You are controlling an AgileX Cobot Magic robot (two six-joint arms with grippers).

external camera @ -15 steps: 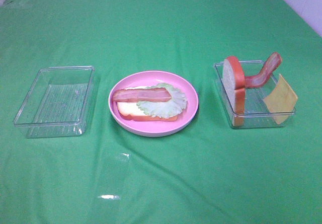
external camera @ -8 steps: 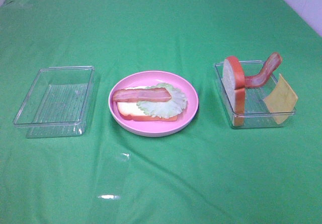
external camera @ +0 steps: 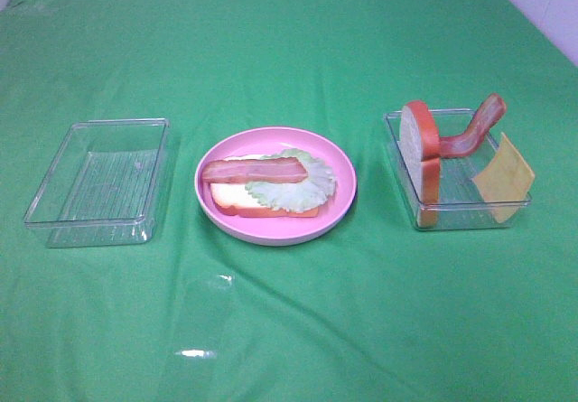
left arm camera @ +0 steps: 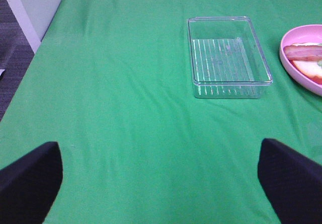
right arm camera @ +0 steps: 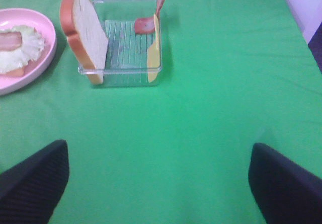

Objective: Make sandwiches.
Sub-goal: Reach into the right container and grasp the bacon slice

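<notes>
Sandwich (external camera: 266, 187) half-built on pink plate (external camera: 271, 138), mid-worktop | cheese square (external camera: 503, 178) leaning in tray (external camera: 456, 217) toward right edge | left jaws and right jaws gaping, nothing held | likely next: pinch cheese's raised edge, lay it flat on bacon strip (external camera: 253, 170)

Bread (external camera: 231, 195), lettuce (external camera: 291, 191), bacon (external camera: 253, 171) stacked flat; spare bread (external camera: 420, 144) upright.

The worktop (external camera: 289, 330) wears a wrinkled green cloth (external camera: 289, 50); in a row on it stand the left clear tray (external camera: 90, 233), a round pink plate (external camera: 275, 236) and the right clear tray (external camera: 461, 215), each apart.
</notes>
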